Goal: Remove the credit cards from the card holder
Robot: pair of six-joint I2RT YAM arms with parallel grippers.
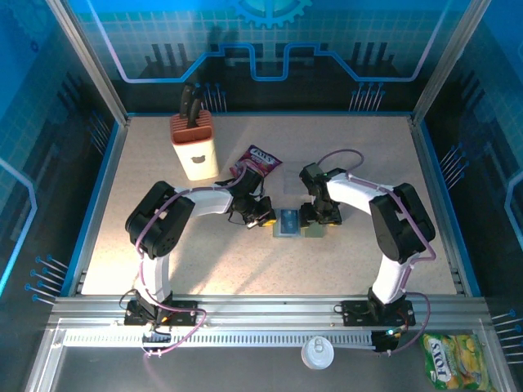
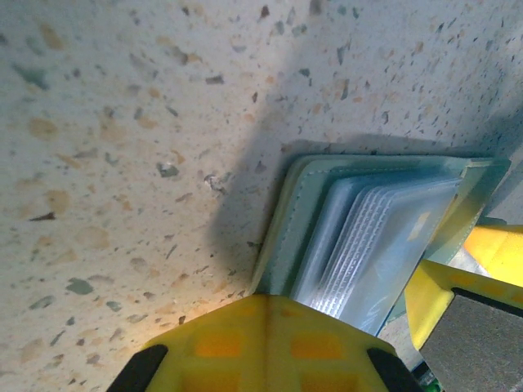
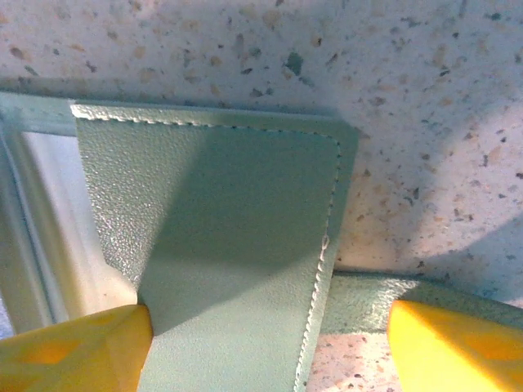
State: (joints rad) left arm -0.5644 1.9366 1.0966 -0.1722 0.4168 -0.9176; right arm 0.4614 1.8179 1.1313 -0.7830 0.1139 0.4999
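Note:
The card holder (image 1: 294, 222), a grey-green wallet, lies opened on the speckled table between both grippers. My left gripper (image 1: 261, 216) is shut, and its yellow fingertips (image 2: 274, 327) rest together on the holder's near edge, beside ribbed clear sleeves (image 2: 372, 237). My right gripper (image 1: 315, 216) is open and straddles a grey-green flap (image 3: 221, 237). One of its fingers (image 3: 90, 347) touches the flap's edge, while the other stands apart over the table. That gripper's finger (image 2: 470, 269) also shows yellow beyond the holder in the left wrist view. The credit cards are inside the holder.
A knife block (image 1: 194, 147) stands at the back left. A pink-purple snack packet (image 1: 258, 161) lies just behind the left gripper. In front of the arm bases lie a white lid (image 1: 316, 354) and a yellow-green packet (image 1: 448, 355).

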